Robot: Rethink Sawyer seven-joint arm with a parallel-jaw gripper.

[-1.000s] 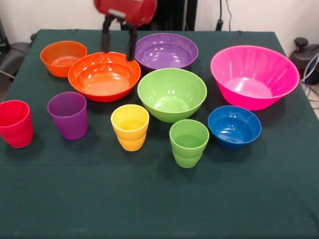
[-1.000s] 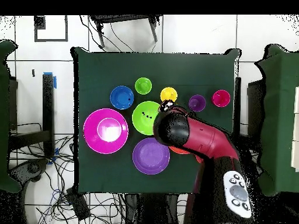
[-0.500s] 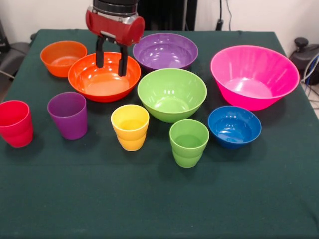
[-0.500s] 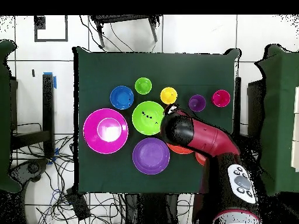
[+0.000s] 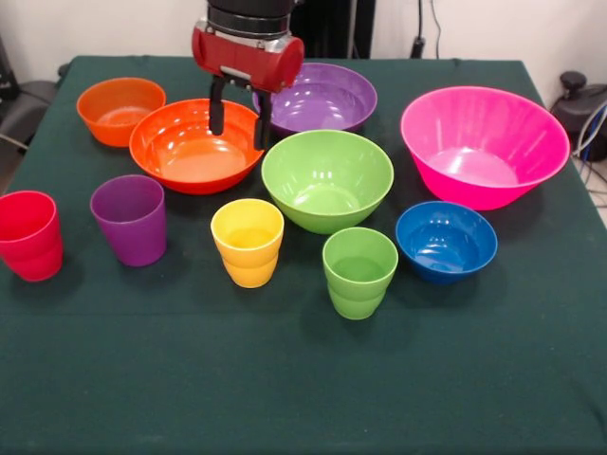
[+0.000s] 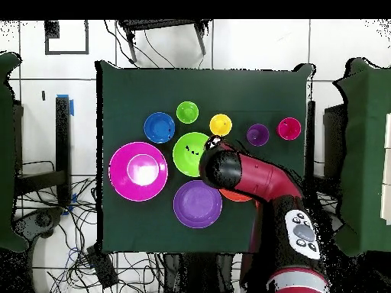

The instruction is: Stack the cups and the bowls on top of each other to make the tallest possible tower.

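With nothing stacked yet, the gripper (image 5: 239, 112), fingers spread and empty, hangs over the large orange bowl (image 5: 197, 144) toward the surface's far edge; I would lower one finger inside the lime green bowl's rim, then pinch.

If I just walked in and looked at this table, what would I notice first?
Probably the big pink bowl at the right of the front view, the largest thing on the dark green table. Next, the red robot arm coming down from above, its hand open over the rim of the large orange bowl, beside the lime green bowl. Nothing is stacked yet: every bowl and cup stands alone.
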